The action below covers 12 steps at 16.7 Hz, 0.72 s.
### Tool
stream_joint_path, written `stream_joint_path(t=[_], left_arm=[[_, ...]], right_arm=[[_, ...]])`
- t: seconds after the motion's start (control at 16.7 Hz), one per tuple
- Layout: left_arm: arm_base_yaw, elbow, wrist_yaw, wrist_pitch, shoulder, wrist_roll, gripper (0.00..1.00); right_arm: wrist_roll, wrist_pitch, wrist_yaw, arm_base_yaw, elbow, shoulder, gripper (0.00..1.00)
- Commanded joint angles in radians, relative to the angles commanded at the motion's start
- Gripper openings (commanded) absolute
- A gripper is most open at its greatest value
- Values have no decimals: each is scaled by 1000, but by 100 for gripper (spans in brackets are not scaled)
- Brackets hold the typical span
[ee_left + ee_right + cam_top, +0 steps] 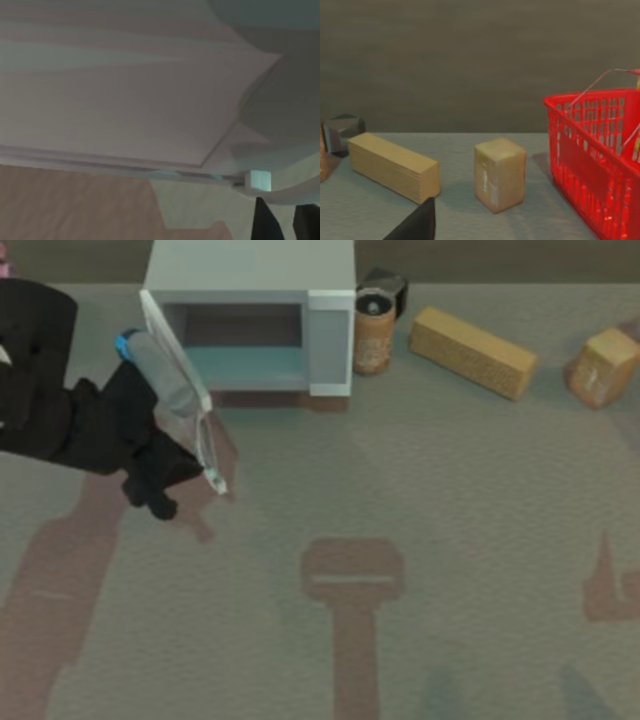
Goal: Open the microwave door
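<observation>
The white-silver microwave stands at the back left with its pale teal inside showing. The microwave door is swung far out toward the front left, with its free edge near the table's left middle. My left gripper is at the door's outer face by that free edge, open at the white bar handle. In the left wrist view the door panel fills most of the picture, and the two dark fingertips of my left gripper reach the handle. My right gripper is outside the top view; one fingertip shows with nothing against it.
A brown can and a dark object stand right of the microwave. Farther right lie a long tan block and a brown box. The right wrist view shows the block, the box and a red basket.
</observation>
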Motion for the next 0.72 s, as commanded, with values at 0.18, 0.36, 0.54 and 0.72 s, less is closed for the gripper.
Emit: stream_joint_path(t=[0.18, 0.36, 0.54, 0.72], left_arm=[[0, 0, 0, 0, 0, 0, 0], [-4, -4, 4, -2, -2, -3, 0], [7, 3, 15, -20, 5, 26, 0], [25, 17, 32, -41, 8, 70, 0]], right_arm=[[0, 0, 0, 0, 0, 0, 100], [0, 0, 0, 0, 0, 0, 100], [0, 0, 0, 0, 0, 0, 100], [0, 0, 0, 0, 0, 0, 100]])
